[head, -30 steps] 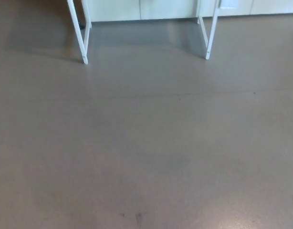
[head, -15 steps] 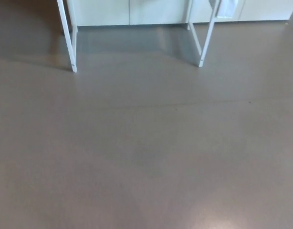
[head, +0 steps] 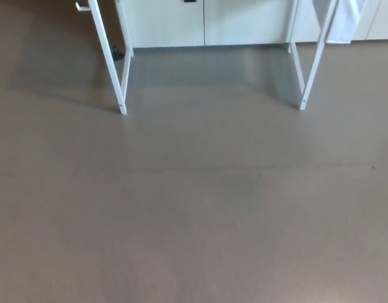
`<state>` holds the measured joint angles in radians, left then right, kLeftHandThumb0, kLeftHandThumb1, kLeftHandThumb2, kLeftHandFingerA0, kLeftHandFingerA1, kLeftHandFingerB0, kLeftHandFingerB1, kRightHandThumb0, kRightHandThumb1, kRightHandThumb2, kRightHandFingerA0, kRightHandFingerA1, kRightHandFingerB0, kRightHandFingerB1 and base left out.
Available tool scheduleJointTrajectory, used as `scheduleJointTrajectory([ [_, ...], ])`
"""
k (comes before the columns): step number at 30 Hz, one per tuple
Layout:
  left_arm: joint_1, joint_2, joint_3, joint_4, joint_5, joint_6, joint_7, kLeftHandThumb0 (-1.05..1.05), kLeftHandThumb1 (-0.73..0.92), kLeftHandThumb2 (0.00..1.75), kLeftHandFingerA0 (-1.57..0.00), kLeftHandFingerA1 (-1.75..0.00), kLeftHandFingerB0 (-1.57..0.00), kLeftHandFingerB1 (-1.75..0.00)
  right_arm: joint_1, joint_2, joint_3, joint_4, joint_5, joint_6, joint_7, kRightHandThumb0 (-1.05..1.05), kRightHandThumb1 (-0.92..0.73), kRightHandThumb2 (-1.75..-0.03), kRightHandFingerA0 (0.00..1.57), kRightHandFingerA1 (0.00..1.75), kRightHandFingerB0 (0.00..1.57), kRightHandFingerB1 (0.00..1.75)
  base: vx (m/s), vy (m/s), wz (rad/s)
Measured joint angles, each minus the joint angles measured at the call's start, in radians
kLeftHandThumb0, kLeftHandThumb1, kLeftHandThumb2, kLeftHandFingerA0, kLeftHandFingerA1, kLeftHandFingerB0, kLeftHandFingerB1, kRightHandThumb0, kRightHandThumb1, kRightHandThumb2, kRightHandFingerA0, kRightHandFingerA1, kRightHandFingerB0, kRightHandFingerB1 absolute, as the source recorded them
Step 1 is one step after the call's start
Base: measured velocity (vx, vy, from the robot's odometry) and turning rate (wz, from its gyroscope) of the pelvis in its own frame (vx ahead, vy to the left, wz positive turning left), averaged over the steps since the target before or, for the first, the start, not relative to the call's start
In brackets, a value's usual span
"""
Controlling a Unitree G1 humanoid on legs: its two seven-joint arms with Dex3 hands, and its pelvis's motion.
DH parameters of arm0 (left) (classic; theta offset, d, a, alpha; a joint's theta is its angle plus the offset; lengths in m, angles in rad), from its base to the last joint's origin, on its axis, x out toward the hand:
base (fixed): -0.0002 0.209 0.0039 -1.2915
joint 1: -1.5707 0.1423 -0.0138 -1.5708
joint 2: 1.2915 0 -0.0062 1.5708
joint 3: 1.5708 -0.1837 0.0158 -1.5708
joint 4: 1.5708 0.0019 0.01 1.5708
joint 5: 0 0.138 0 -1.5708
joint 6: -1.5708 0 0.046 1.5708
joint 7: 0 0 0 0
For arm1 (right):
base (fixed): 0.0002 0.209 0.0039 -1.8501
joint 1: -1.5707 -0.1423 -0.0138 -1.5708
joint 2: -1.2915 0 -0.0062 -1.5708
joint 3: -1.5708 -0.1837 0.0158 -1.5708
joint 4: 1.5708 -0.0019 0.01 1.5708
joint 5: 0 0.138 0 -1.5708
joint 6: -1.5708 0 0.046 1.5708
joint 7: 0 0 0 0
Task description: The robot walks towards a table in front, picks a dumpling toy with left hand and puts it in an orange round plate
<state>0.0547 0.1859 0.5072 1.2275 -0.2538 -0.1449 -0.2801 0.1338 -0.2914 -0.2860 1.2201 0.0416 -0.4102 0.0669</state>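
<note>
While the robot faces bare floor (head: 194,227), white table legs (head: 112,63), white cabinet doors and a hanging white cloth show ahead; neither robot hand is in view, so no grip to report, and dumpling and plate sit unseen above.

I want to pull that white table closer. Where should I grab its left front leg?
Probably the bare middle of the left front leg, coming from the front, this side. It is a thin slanted bar with open floor around it, so fingers can wrap right round it. Its top is out of view.
</note>
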Motion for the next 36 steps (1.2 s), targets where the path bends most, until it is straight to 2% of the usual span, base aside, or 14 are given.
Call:
scheduleJointTrajectory([
  [2,0.001,0.0,-0.005,0.0,0.0,0.0,0.0,0.1,0.6,0.64,-0.37,-0.47,-0.43,-0.37,0.005,0.0,0.002,0.001,0.0,-0.001,-0.003,-0.18,0.05,-1.25,0.61,1.29,0.21,0.94,0.37,0.034,-0.19],
  [3,0.001,0.0,-0.005,0.001,-0.001,0.0,0.0,0.07,0.61,0.64,-0.27,-0.44,-0.43,-0.36,0.007,0.0,0.003,0.003,0.0,-0.001,-0.003,-0.21,0.06,-1.25,0.63,1.31,0.2,0.94,0.36,0.067,-0.26],
  [5,0.002,0.001,-0.004,0.002,-0.003,0.0,0.0,0.08,0.62,0.6,-0.34,-0.45,-0.44,-0.35,0.013,0.0,0.004,0.009,0.0,-0.001,-0.006,-0.14,0.05,-1.27,0.62,1.33,0.19,0.92,0.45,0.138,-0.3],
  [8,-0.011,0.006,-0.004,0.0,-0.006,-0.005,-0.003,0.06,0.62,0.59,-0.29,-0.42,-0.42,-0.33,-0.004,0.007,0.008,0.006,-0.001,-0.006,-0.01,-0.15,0.07,-1.28,0.61,1.32,0.19,0.94,0.48,0.207,-0.46],
  [15,-0.019,0.014,-0.015,0.001,-0.005,-0.006,-0.002,0.03,0.62,0.57,-0.37,-0.44,-0.44,-0.33,0.002,0.01,0.008,0.02,0.0,-0.008,-0.01,-0.18,0.07,-1.3,0.67,1.28,0.2,0.94,0.39,0.123,0.04],
  [18,-0.015,0.016,-0.024,0.004,-0.003,-0.006,0.001,0.06,0.62,0.59,-0.51,-0.5,-0.44,-0.34,0.002,0.01,0.012,0.025,-0.001,-0.008,-0.012,-0.12,0.06,-1.31,0.66,1.28,0.2,0.94,0.35,-0.041,0.18],
  [21,-0.019,0.018,-0.03,0.01,-0.002,-0.007,0.007,0.03,0.61,0.58,-0.52,-0.49,-0.43,-0.33,-0.003,0.016,0.017,0.027,-0.003,-0.008,-0.018,-0.16,0.1,-1.32,0.65,1.31,0.21,0.96,0.53,-0.097,0.37],
  [22,-0.031,0.013,-0.034,0.008,-0.002,-0.007,0.008,-0.01,0.59,0.57,-0.36,-0.42,-0.43,-0.33,-0.009,0.011,0.017,0.025,-0.003,-0.01,-0.02,-0.18,0.09,-1.28,0.66,1.32,0.21,0.95,0.57,-0.164,0.52],
  [26,-0.031,0.011,-0.04,0.008,-0.002,-0.011,0.008,-0.02,0.58,0.56,-0.37,-0.43,-0.43,-0.33,-0.019,0.004,0.016,0.022,-0.001,-0.014,-0.024,-0.13,0.06,-1.27,0.66,1.25,0.21,0.93,0.54,-0.128,0.07],
  [30,-0.022,0.011,-0.041,0.01,-0.002,-0.011,0.011,0.03,0.56,0.56,-0.38,-0.42,-0.43,-0.33,-0.018,0.004,0.016,0.027,-0.001,-0.014,-0.025,-0.17,0.08,-1.29,0.64,1.29,0.22,0.95,0.44,0.01,-0.19],
  [31,-0.022,0.011,-0.043,0.009,-0.002,-0.011,0.013,-0.04,0.55,0.55,-0.47,-0.43,-0.43,-0.33,-0.016,0.004,0.016,0.028,-0.001,-0.014,-0.025,-0.14,0.1,-1.3,0.61,1.29,0.23,0.95,0.43,0.089,-0.34],
  [34,-0.02,0.011,-0.046,0.004,-0.002,-0.013,0.016,-0.04,0.55,0.55,-0.47,-0.43,-0.43,-0.33,-0.005,0.004,0.016,0.029,-0.001,-0.014,-0.025,-0.14,0.1,-1.3,0.61,1.29,0.23,0.95,0.43,0.112,-0.37],
  [35,-0.02,0.012,-0.048,0.003,-0.002,-0.014,0.017,-0.14,0.51,0.56,-0.97,-0.6,-0.44,-0.35,-0.003,0.007,0.016,0.029,-0.001,-0.014,-0.026,-0.18,0.11,-1.33,0.58,1.3,0.22,0.96,0.55,0.174,-0.05],
  [36,-0.025,0.005,-0.052,0.002,-0.001,-0.015,0.019,-0.14,0.51,0.56,-0.97,-0.6,-0.44,-0.35,-0.003,0.008,0.016,0.029,0.0,-0.015,-0.027,-0.18,0.11,-1.33,0.58,1.3,0.22,0.96,0.66,0.271,-1.02],
])
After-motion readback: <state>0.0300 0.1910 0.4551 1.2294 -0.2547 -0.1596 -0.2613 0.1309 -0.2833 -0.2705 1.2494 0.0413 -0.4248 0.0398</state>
